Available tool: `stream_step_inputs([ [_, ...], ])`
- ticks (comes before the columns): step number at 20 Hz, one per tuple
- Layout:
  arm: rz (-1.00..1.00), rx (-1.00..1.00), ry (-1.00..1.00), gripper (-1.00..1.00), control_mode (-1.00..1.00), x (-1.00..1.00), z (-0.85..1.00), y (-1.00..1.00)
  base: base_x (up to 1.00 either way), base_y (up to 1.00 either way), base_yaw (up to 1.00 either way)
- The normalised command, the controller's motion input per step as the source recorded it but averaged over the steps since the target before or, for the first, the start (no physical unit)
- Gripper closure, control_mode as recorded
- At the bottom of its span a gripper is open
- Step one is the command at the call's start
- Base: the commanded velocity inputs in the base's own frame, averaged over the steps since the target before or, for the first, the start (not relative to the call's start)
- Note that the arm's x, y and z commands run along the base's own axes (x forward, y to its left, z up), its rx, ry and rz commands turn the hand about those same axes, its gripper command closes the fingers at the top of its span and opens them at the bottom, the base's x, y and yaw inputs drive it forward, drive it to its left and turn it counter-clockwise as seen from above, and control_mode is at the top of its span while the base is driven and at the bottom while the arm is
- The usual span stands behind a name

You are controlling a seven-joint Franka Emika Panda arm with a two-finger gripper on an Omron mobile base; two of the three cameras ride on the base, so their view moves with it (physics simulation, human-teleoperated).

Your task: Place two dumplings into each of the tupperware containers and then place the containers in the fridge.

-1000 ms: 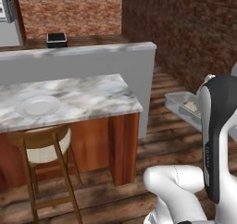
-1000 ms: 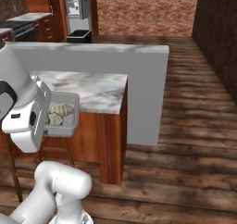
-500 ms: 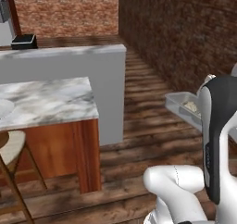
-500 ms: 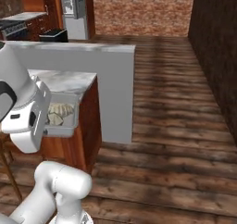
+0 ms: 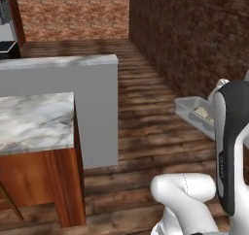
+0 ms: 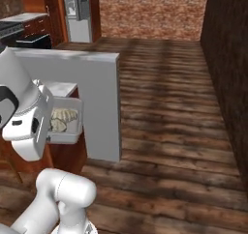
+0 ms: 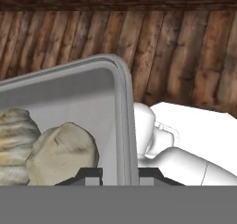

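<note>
Above the wooden floor (image 6: pixel 164 112), beside the counter (image 5: pixel 34 120), the gripper (image 7: pixel 119 174) is clamped on one rim of a tupperware container (image 6: pixel 68 122) carrying two dumplings (image 6: pixel 62 119). Gripped by one edge, the tray could tilt during travel and spill them.

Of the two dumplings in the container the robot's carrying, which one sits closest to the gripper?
In the hand view, the smoother dumpling beside the container wall the gripper clamps. The ridged dumpling sits further along, toward the picture's left edge.
</note>
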Motion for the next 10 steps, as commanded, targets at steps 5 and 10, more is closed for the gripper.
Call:
stream_step_inputs([
  [5,0.0,0.0,0.0,1.0,1.0,0.0,0.0,0.0,0.83,-0.43,0.11],
  [10,0.0,0.0,0.0,1.0,1.0,0.0,0.0,0.0,0.89,-0.54,0.12],
])
